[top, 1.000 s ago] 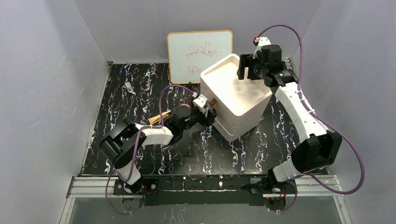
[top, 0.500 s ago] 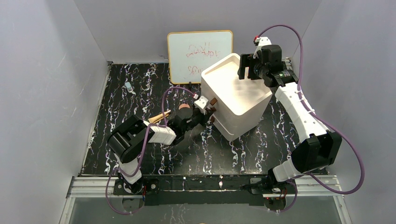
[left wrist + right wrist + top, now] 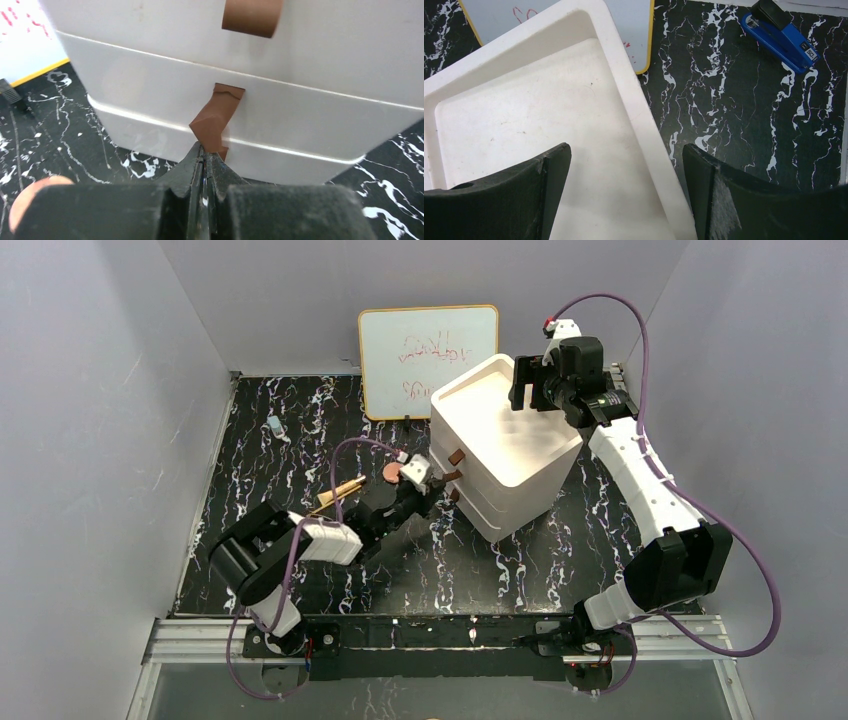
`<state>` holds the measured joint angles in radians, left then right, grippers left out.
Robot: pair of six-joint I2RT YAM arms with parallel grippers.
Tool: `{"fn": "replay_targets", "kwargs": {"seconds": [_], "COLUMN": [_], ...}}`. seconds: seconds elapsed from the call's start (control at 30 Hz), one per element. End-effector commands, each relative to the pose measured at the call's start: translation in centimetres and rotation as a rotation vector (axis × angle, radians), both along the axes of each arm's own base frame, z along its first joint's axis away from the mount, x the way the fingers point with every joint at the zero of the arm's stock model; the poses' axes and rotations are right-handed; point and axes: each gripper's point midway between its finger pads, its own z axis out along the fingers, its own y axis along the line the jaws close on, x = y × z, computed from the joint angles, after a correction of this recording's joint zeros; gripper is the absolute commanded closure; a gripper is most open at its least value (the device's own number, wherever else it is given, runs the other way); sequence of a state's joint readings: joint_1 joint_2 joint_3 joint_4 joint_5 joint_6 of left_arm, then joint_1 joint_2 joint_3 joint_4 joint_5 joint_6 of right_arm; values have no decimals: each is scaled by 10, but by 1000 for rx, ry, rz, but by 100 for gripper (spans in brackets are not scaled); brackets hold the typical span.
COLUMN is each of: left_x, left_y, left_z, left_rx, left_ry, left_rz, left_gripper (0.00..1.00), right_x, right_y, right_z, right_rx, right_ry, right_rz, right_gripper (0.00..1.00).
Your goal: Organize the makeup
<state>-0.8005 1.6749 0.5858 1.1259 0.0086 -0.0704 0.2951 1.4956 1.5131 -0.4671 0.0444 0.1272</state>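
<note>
Compact (image 3: 30, 200) beside left tool (image 3: 205, 154) pinching drawer handle (image 3: 216, 117).

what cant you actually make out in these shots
- Inside the drawer box: contents hidden behind its fronts in every view.
- Round compact: top view, partly behind the left arm; left wrist view, a blurred patch partly behind the jaws.
- Pencils: top view, ends under that arm, number unclear.
- Pale item by the left wall: top view, too small to identify.
- Whiteboard scribbles: too faint to read.
</note>
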Motion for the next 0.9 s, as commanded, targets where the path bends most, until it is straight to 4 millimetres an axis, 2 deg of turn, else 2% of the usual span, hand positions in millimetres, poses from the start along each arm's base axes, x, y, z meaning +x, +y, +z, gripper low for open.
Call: {"fn": "replay_targets", "kwargs": {"seconds": [0.0, 0.2, 0.53, 0.87], "left_x": [-6, -22, -44, -53], "left_y": [31, 65, 97, 120], "left_z": [31, 20, 9, 3], "left_rx": [-68, -37, 8, 42], "left_ry": [-70, -39, 13, 40], "left_rz": [103, 177, 221, 280], "left_gripper": [100, 100, 100, 100], "right_x": [-22, -20, -22, -21], "right_y": [25, 28, 36, 43], "right_z": [-20, -21, -21, -20], "right_rx": [54, 54, 53, 48], "right_ry": [101, 102, 104, 99], "right_rz": [80, 88, 100, 112], "right_gripper": [10, 10, 10, 10]}}
